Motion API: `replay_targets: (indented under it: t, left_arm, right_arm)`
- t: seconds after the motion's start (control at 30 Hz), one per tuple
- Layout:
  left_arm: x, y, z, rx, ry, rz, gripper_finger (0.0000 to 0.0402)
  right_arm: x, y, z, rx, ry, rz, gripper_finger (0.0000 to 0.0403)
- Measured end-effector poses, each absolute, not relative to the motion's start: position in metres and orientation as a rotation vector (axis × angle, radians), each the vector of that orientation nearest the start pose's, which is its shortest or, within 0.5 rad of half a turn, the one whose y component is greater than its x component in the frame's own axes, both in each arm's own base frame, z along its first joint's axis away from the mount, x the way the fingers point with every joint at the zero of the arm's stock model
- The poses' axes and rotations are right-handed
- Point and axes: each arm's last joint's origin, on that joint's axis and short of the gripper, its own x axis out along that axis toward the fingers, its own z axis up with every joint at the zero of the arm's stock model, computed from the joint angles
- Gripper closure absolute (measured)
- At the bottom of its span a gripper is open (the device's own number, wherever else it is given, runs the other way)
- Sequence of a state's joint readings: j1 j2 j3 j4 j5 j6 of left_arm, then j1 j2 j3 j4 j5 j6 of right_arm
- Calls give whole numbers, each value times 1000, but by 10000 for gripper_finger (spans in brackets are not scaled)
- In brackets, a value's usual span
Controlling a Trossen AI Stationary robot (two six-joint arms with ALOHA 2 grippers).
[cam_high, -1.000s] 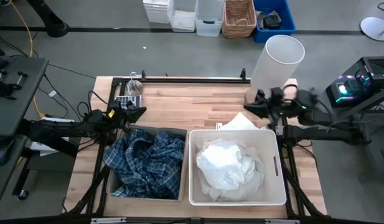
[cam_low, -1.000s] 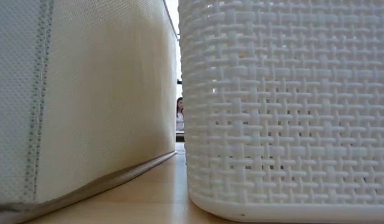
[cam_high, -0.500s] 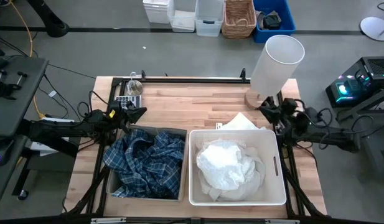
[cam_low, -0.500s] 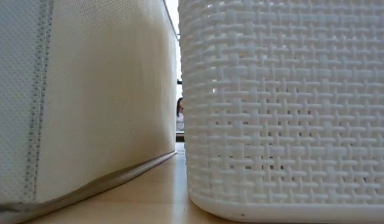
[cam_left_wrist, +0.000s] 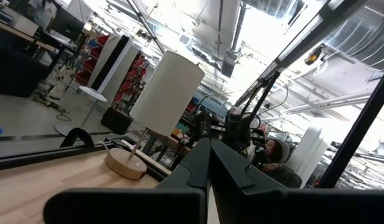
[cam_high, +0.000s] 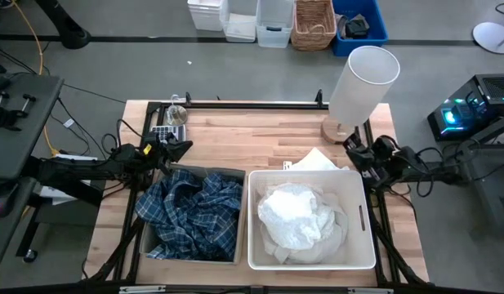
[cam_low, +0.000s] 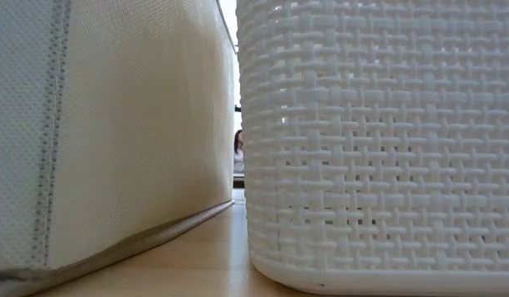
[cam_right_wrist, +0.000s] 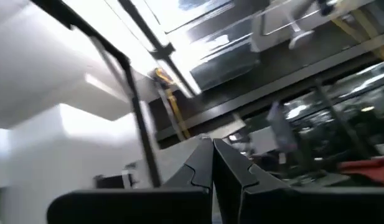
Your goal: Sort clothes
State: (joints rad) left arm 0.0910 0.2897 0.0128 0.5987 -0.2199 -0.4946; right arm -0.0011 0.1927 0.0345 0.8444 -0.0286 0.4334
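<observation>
The plaid shirt (cam_high: 190, 216) fills the grey bin (cam_high: 233, 175) at lower left; white clothes (cam_high: 296, 216) fill the white bin (cam_high: 362, 245). Both the left tool (cam_high: 183, 149) and the right tool (cam_high: 352, 149) are pressed together.

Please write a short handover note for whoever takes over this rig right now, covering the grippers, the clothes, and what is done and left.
Left gripper: shut, empty, at the back left corner of the grey fabric bin.
Right gripper: shut, empty, at the table's right edge, beside the lamp and behind the white bin.
Clothes: the plaid shirt lies in the grey fabric bin. The white clothes fill the white bin. One white piece lies on the table behind that bin, against its back rim.
Done: darks and whites are apart.
Left: probably only that loose white piece, if it belongs in the bin.
</observation>
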Motion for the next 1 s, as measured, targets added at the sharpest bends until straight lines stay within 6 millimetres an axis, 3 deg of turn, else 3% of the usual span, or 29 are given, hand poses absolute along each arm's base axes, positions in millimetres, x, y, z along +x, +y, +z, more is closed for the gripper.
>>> replay_targets:
  t: [0.17,0.47,0.77,1.0]
  left_arm:
    - [109,16,200,-507,-392,222,401]
    - [109,16,200,-507,-392,222,401]
    - [109,16,200,-507,-391,223,401]
    - [109,16,200,-507,-390,223,401]
  right_arm:
    - [93,1,229,388,-581,124,403]
    - [105,1,204,552,-292,88,403]
    - [109,2,181,542,-58,28,403]
    - [109,2,174,550,18,4,403]
